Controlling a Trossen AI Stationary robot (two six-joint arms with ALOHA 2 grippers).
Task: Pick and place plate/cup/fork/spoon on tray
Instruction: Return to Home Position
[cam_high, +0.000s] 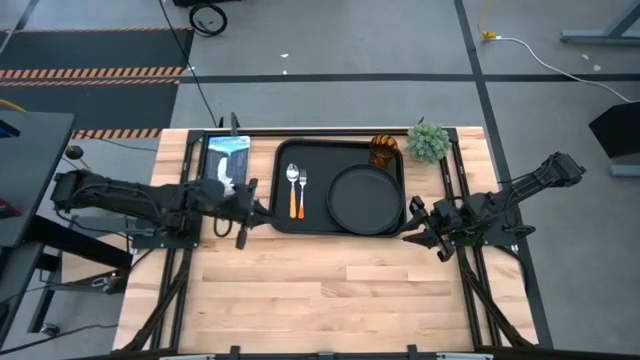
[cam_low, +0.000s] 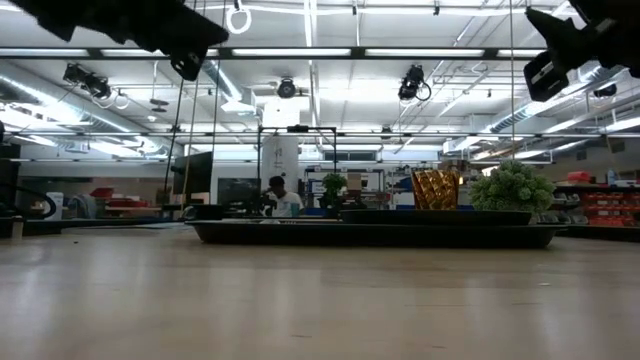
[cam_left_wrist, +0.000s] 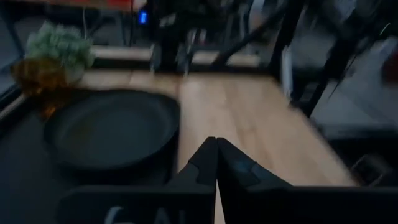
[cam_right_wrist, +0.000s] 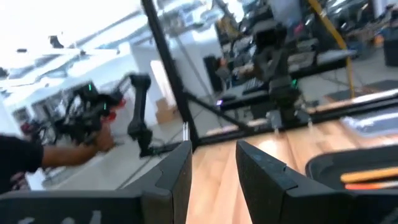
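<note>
Fingers of the left gripper (cam_high: 243, 212) are being held together beside the tray's (cam_high: 282, 225) left edge; right gripper (cam_high: 428, 229) fingers, apart, are being held off its right corner, nothing left outside.

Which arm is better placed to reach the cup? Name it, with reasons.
Right. The right gripper hovers open by the tray's right edge, nearer the cup; the left gripper is shut, across the tray.

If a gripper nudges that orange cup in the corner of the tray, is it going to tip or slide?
The cup looks like thin translucent plastic, so it is probably light and would slide easily on the smooth tray. It stands taller than it is wide, so a high push could tip it. The tray rim and the plant just outside may stop it.
</note>
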